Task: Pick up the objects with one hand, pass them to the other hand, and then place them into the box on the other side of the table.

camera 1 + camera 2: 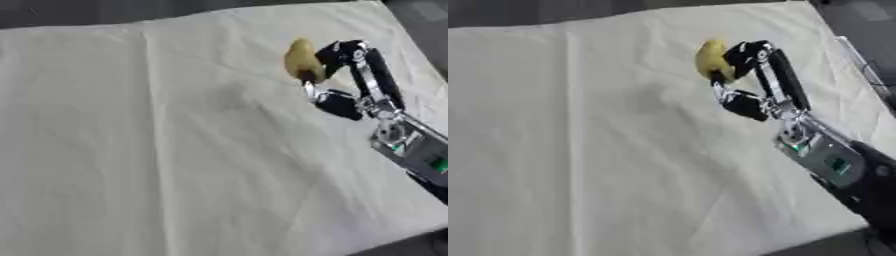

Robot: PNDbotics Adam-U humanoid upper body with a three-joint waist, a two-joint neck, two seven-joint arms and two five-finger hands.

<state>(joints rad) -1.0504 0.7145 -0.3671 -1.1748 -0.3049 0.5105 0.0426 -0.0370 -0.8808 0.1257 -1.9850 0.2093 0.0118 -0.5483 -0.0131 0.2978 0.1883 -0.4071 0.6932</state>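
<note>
A yellow rounded object (301,60), pear- or lemon-like, is held above the cream cloth at the upper right. My right hand (350,75) comes in from the right edge, with its fingers (337,52) curled over the object's right side and the thumb (337,104) below it. The same object (710,57) and hand (759,75) show in the right eye view. My left hand appears in neither view. No box shows in either view.
A cream cloth (157,150) covers the whole table, creased with fold lines. The table's far edge runs along the top and its right edge (411,45) falls away to a dark floor. My right forearm (833,160) crosses the lower right.
</note>
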